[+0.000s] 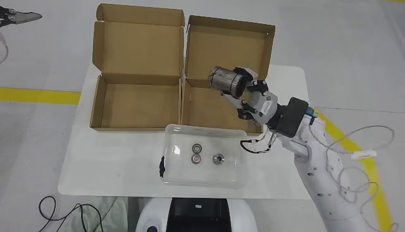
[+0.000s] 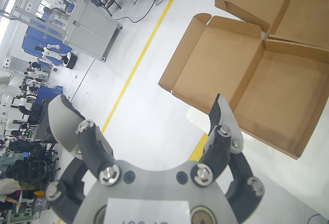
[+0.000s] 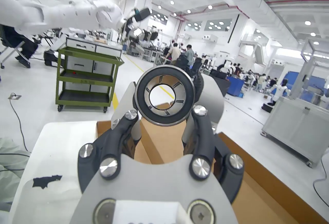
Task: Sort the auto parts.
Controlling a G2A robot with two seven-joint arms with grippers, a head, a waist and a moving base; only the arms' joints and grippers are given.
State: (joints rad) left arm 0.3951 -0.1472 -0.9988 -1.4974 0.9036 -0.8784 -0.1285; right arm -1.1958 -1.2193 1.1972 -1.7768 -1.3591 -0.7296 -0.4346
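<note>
My right gripper (image 1: 240, 88) is shut on a ribbed metal cylinder (image 1: 223, 80), a hollow sleeve held on its side in the air over the right cardboard box (image 1: 204, 110). In the right wrist view the sleeve's open end (image 3: 164, 79) faces the camera between the fingers (image 3: 205, 96). The left cardboard box (image 1: 136, 105) stands beside it, open with nothing inside. A clear plastic tray (image 1: 172, 132) at the table's front holds two ring bearings (image 1: 197, 148) and a small round part (image 1: 218, 159). My left gripper (image 2: 138, 101) hangs open over the floor, far off the table's left side (image 1: 25, 17).
Both boxes have lids folded back open at the back (image 1: 139, 42). The white table (image 1: 114, 162) has bare room left of the tray. A black scrap (image 1: 162, 167) lies at the tray's left edge. From the left wrist, the left box (image 2: 277, 96) is nearer and the right box (image 2: 295, 16) behind it.
</note>
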